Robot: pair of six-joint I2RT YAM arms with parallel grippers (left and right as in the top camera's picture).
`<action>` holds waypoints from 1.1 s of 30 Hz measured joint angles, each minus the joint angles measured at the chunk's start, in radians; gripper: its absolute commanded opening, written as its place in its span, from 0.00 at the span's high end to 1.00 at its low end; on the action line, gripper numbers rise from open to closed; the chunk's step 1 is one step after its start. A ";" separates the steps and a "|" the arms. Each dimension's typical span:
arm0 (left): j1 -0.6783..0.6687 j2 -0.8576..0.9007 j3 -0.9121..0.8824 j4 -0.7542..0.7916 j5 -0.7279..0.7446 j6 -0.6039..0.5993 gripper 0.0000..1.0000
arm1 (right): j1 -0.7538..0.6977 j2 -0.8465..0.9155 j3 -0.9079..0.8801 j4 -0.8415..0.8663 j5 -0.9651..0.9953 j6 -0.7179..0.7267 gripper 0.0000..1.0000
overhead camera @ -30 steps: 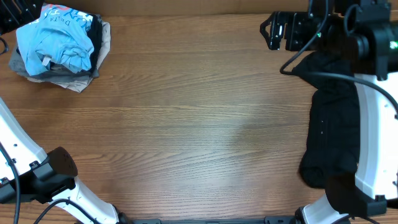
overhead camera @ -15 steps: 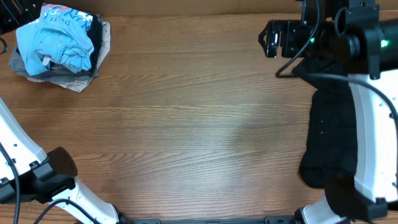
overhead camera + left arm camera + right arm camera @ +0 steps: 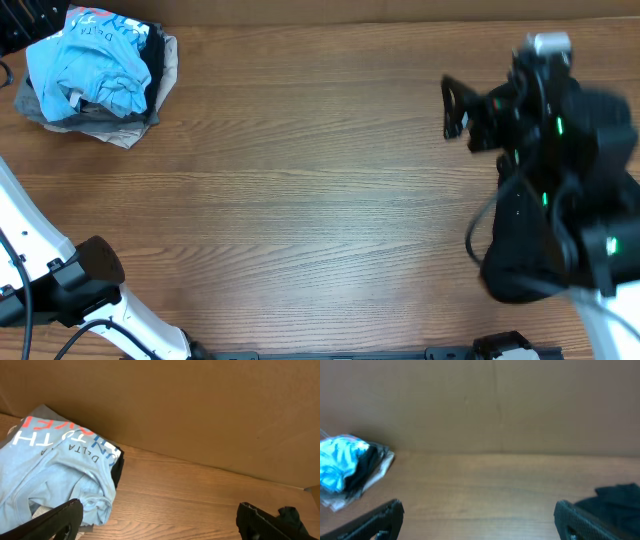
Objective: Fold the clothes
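A pile of clothes [image 3: 95, 75] lies at the table's back left, a light blue printed T-shirt on top of black, grey and beige pieces. It shows in the left wrist view [image 3: 55, 480] and, small, in the right wrist view [image 3: 345, 467]. A black garment [image 3: 535, 240] lies crumpled at the right side, partly under my right arm, and its edge shows in the right wrist view [image 3: 617, 500] and the left wrist view [image 3: 291, 516]. My right gripper [image 3: 455, 108] is open, empty and blurred, and hangs over bare wood left of the black garment [image 3: 479, 507]. My left gripper [image 3: 159, 510] is open and empty beside the pile.
A brown cardboard wall [image 3: 200, 415] runs along the back edge of the wooden table [image 3: 300, 200]. My left arm's base [image 3: 90, 270] sits at the front left corner. The right arm's dark body [image 3: 570, 130] covers the table's right side.
My right arm has swung forward from the back right corner and is blurred. Its gripper has moved a little right and toward the front. The clothes have not moved.
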 measured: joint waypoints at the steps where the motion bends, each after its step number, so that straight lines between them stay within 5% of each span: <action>1: 0.000 0.000 0.000 0.001 -0.001 0.000 0.00 | -0.009 -0.049 -0.070 0.050 0.000 -0.002 0.00; 17: 0.000 0.000 0.000 0.000 -0.002 0.001 0.00 | -0.102 -0.793 -1.023 0.584 0.006 -0.001 0.00; 33: 0.000 0.000 0.000 0.000 -0.002 0.018 0.00 | -0.103 -0.956 -1.244 0.636 0.023 -0.002 0.00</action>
